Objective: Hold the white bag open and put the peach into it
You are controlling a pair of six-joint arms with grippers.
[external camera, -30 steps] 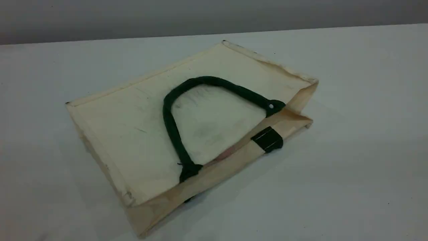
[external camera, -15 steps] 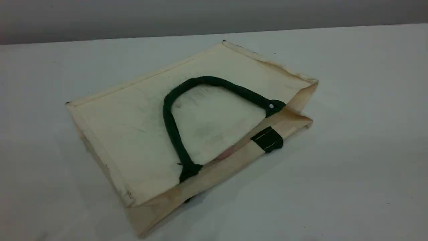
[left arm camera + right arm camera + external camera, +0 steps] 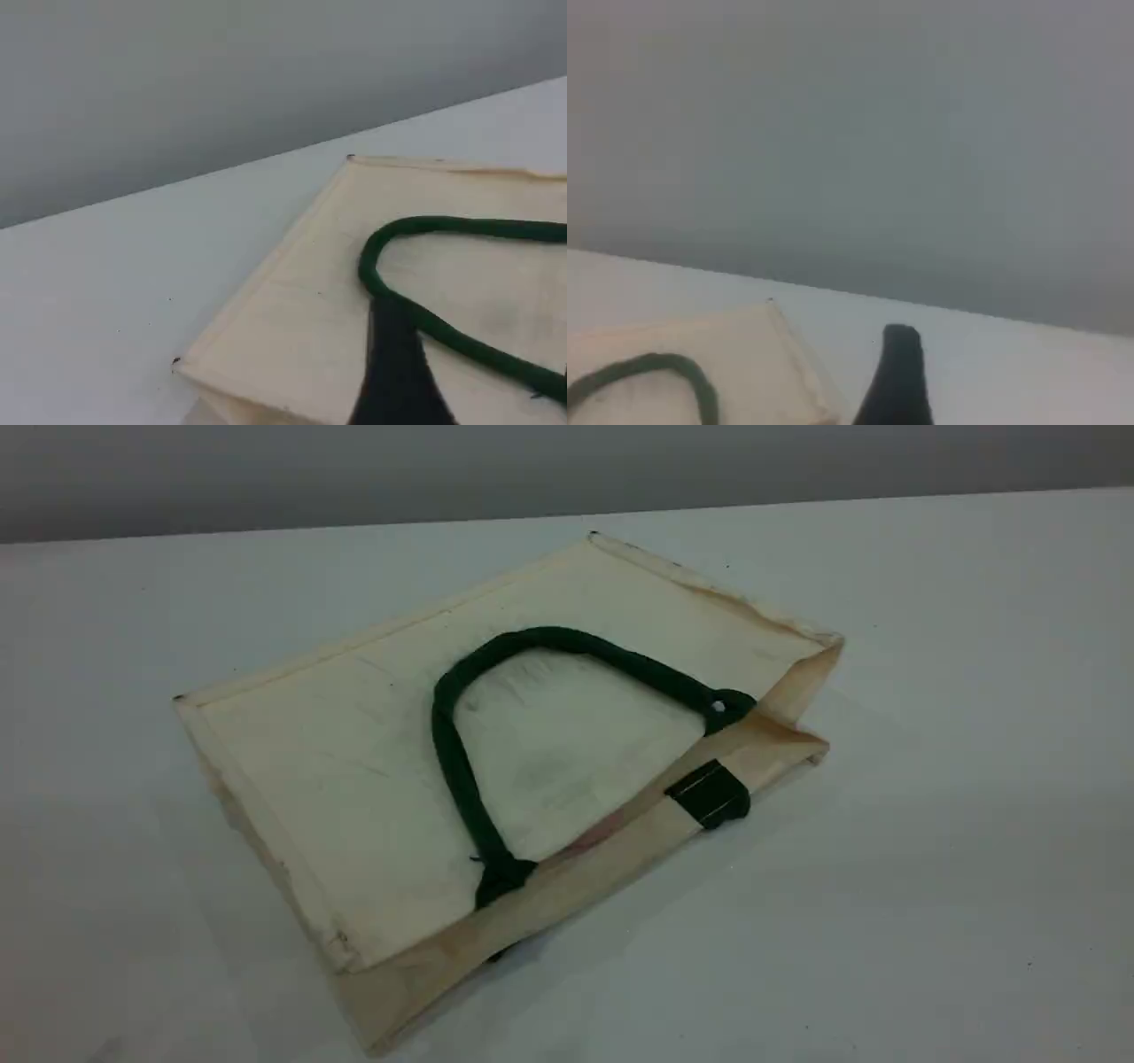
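Your white bag (image 3: 354, 762) lies flat on the counter (image 3: 930, 868), mouth toward the near right, one dark green rope handle (image 3: 461, 771) curled across its upper face. A pinkish patch at the mouth's edge may be the peach (image 3: 595, 833), though the view is too poor to be sure. Both end effectors are clear of the bag, out of the scene view. Each wrist view shows one fingertip, so you cannot tell either's state.
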